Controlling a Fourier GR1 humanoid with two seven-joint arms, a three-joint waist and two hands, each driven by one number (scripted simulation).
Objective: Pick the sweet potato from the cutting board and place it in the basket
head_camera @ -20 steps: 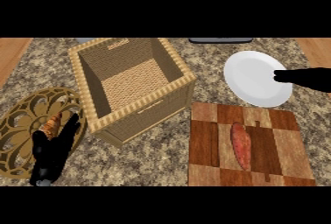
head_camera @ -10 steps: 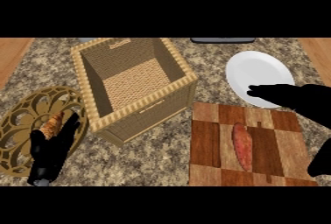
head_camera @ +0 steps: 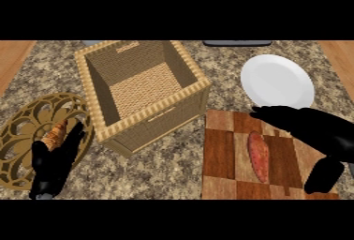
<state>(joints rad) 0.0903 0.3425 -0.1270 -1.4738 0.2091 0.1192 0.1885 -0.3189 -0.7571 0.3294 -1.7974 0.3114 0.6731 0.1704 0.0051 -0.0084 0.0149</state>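
Observation:
A long reddish sweet potato point(head_camera: 258, 156) lies lengthwise on the checkered wooden cutting board point(head_camera: 221, 164) at the lower right. My right hand point(head_camera: 311, 129) hovers over the board's right part, fingers stretched toward the left just above the potato's far end, thumb hanging down at the board's right edge. It is open and holds nothing. The tall woven basket point(head_camera: 142, 89) stands left of the board, nothing inside. My left hand point(head_camera: 56, 159) rests open at the lower left.
A white plate point(head_camera: 276, 82) lies behind the board. A round golden trivet point(head_camera: 27, 126) with a bread-like item point(head_camera: 55, 135) sits under the left hand. Granite counter shows between basket and board.
My right hand has moved down and left from the plate to above the cutting board, close to the sweet potato. The left hand stayed still.

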